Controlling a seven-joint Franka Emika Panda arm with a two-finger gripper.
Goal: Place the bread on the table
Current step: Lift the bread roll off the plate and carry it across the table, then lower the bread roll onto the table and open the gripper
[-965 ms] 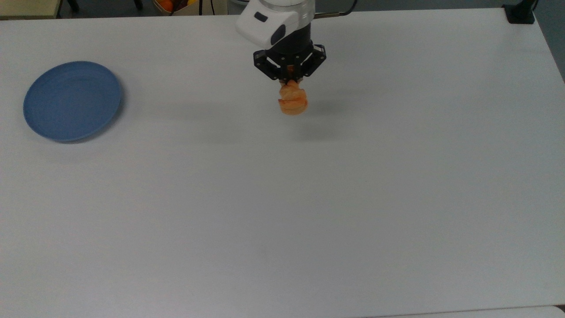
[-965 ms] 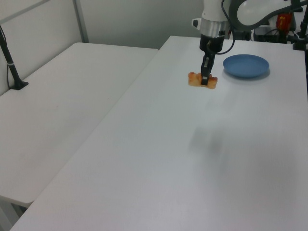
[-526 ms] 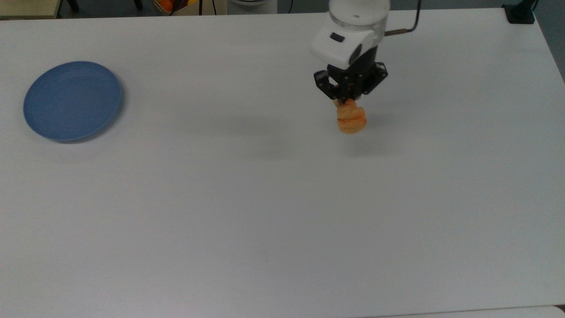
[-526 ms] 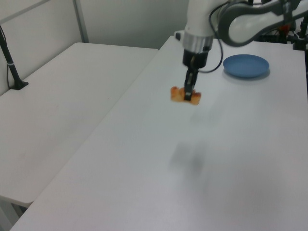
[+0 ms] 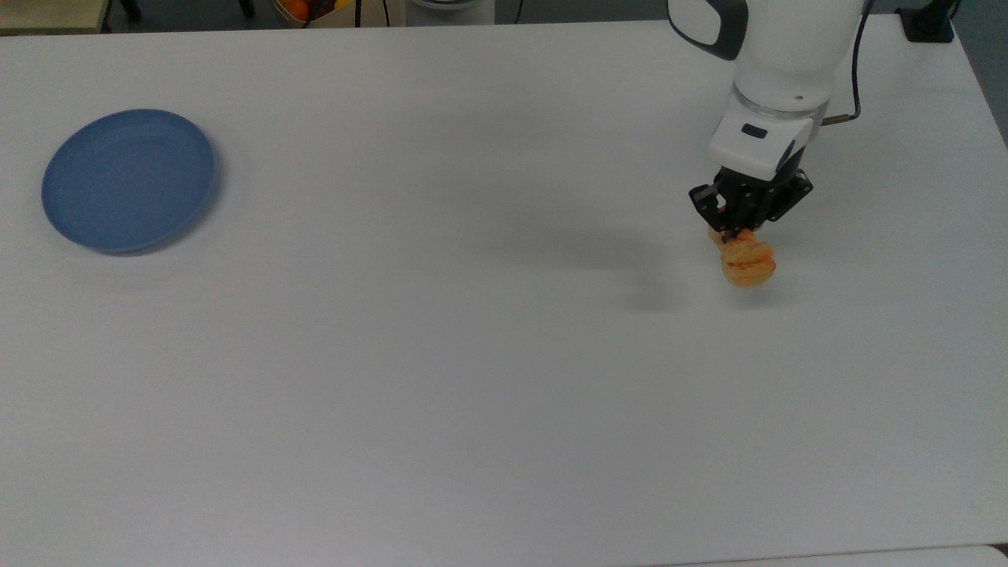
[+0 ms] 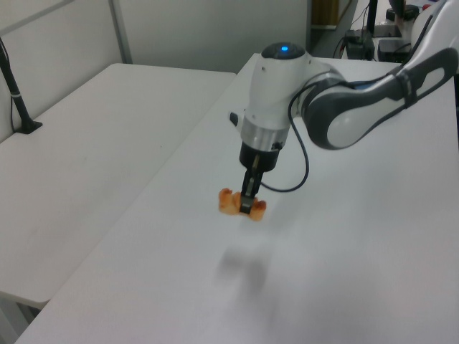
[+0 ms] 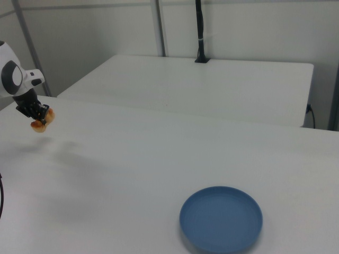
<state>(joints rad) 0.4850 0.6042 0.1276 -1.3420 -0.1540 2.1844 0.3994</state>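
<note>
Gripping: we see the claw clamped on the bread, its jaws pinched onto the roll's middle.
Claw: it points straight down from our white arm; in the left view the claw hangs under the arm, and in the right view the claw sits at the right view's left edge.
Bread: we hold it in the air, clear of the table. In the left view the bread sticks out on both sides of the fingers, with its soft shadow lying on the table lower in the picture, apart from the roll. In the right view the bread hangs just below the claw, above the table.
Plate: measured from the bread, the plate lies well apart, far toward the top view's left and a little higher in the picture. In the right view the plate sits near the bottom edge, far to the right view's right of the bread. It is blue, round, and carries nothing.
Table: white and plain under the bread; a second white table stands beside it, on the left view's left of the bread.
Cable: a dark cable loops beside the arm's wrist, just above the bread.
</note>
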